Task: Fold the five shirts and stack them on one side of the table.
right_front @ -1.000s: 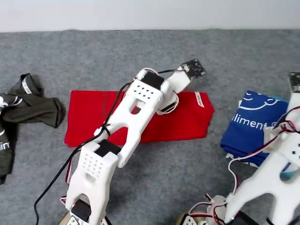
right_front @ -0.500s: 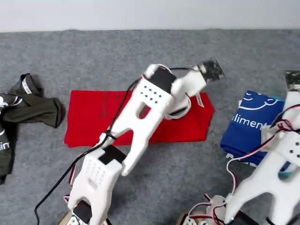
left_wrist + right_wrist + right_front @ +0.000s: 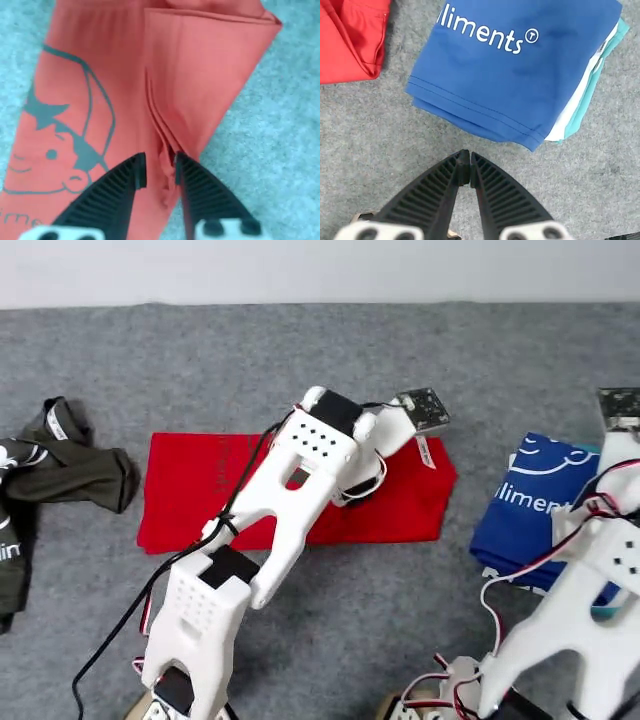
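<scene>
A red shirt [image 3: 200, 485] lies folded into a long strip across the middle of the grey table. My left gripper [image 3: 160, 170] is down at its right part, still part open around a raised fold of the red shirt [image 3: 100, 75] beside the printed cartoon. On the right sits a folded blue shirt [image 3: 535, 495] topping a stack, with white and teal layers [image 3: 585, 85] showing under the blue shirt [image 3: 520, 75]. Over bare table just in front of that stack, my right gripper [image 3: 466, 170] hangs shut and holds nothing. A dark green shirt [image 3: 60, 470] lies crumpled at the far left.
The grey felt table [image 3: 300, 350] has free room behind the red shirt and in front of it. The red shirt's end [image 3: 350, 40] lies close to the blue stack. A black cable [image 3: 120, 625] trails along the left arm.
The left arm's wrist swung right over the red shirt's end, then came back a little to the left and lower. The red shirt's outline is unchanged. The right arm barely shifted.
</scene>
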Controlling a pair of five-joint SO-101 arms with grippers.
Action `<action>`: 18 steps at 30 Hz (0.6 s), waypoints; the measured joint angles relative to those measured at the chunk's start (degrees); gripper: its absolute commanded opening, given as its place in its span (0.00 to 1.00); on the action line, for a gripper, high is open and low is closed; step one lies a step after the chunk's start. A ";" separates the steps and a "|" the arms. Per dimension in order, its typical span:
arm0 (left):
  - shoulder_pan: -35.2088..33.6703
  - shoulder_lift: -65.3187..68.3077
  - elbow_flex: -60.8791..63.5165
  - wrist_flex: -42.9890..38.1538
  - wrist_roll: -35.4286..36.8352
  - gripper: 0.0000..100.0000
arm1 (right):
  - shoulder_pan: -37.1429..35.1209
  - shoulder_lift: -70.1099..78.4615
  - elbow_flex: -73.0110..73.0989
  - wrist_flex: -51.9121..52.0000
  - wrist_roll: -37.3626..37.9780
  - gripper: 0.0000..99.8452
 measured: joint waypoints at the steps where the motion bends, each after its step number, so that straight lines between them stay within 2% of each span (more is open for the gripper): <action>1: -0.09 0.00 0.26 0.00 0.00 0.16 | 0.00 0.00 0.00 0.00 0.00 0.01; 12: 0.53 0.18 1.23 0.00 0.09 0.16 | 0.00 0.00 0.18 0.00 0.00 0.01; 18: -0.44 6.24 1.23 -1.23 0.09 0.13 | 0.00 0.00 0.18 0.00 0.00 0.01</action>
